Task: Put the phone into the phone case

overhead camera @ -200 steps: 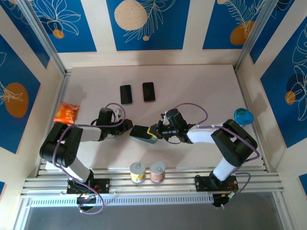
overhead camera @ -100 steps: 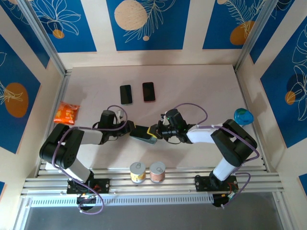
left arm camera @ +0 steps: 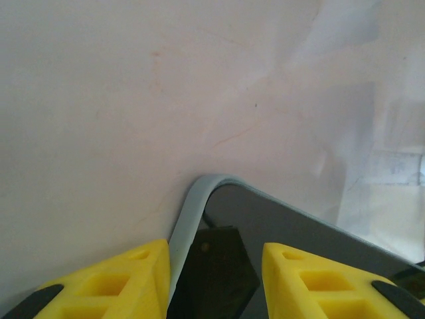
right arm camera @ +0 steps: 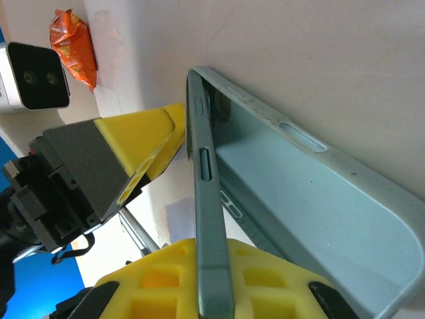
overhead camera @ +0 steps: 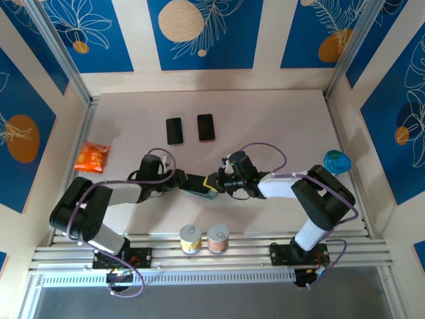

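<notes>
A phone is held tilted, screen up, over a grey-blue phone case between my two arms. My right gripper is shut on the phone, beside the phone case, whose inside is empty. The right gripper pinches the phone at its right end. My left gripper is at the phone's left end. The left gripper stands partly open with a corner of the phone in front of its fingers, one finger beside the rim. Two phones lie flat at the back: a black one and a red-edged one.
An orange snack bag lies at the left, and a blue round thing sits at the right. Two small cans stand on the near rail. Panelled walls close in both sides.
My left gripper has moved right, up to the phone's left end, with the same gap between its fingers. The right gripper has kept its grip in the same place.
</notes>
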